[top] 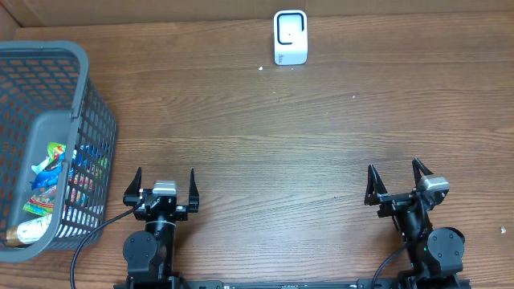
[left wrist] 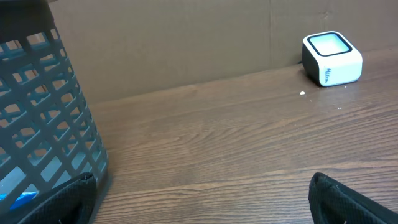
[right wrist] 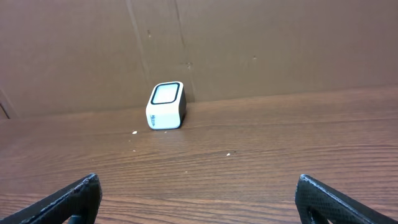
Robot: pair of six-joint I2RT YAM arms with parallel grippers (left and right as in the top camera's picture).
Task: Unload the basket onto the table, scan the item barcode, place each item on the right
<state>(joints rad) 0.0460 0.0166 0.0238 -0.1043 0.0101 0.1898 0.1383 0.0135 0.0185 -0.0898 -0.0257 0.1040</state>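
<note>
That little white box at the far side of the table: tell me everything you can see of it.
The small white box has rounded corners and looks like plastic, likely the barcode scanner. Its top face is a pale window framed in black, tilted up; the back looks dark. Faint blue print on one side is unreadable. It stands on the wooden table, at its far edge, close by the brown cardboard wall. Nothing else touches it.

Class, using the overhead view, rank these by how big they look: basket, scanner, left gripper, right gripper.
1. Basket: largest by far.
2. Left gripper and right gripper: both open and look alike, so not ranked apart.
3. Scanner: smallest, narrower than either gripper's spread.
</note>
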